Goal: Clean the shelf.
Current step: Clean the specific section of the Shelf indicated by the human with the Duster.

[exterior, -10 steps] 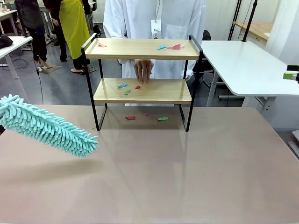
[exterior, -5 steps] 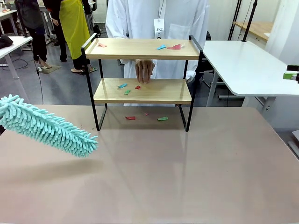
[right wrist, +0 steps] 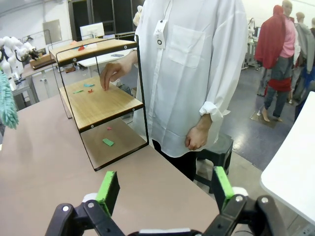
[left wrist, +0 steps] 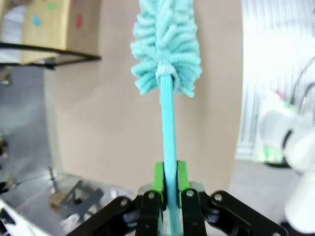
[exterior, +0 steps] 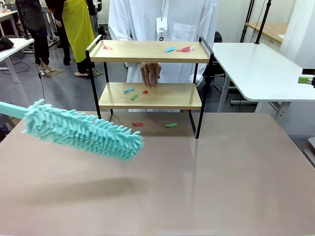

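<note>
When sweeping, mind the two-tier light-wood, black-metal-framed shelf [exterior: 167, 96] at upper centre: probably light, stiff, easily shoved; steady by a side rail. Clenched in left gripper [left wrist: 169, 178]: fluffy turquoise duster's [exterior: 83, 130] thin handle. Nothing in wide-spread right gripper [right wrist: 165, 189].

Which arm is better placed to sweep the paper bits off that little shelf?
Left, probably: the left pincer is shut on the teal duster, whose head hovers front-left of the shelf. The right pincer is open and empty.

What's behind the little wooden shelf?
A person in a white shirt stands behind the two-tier wooden black-framed shelf, one hand showing between its boards. The boards cover strips of the shirt.
</note>
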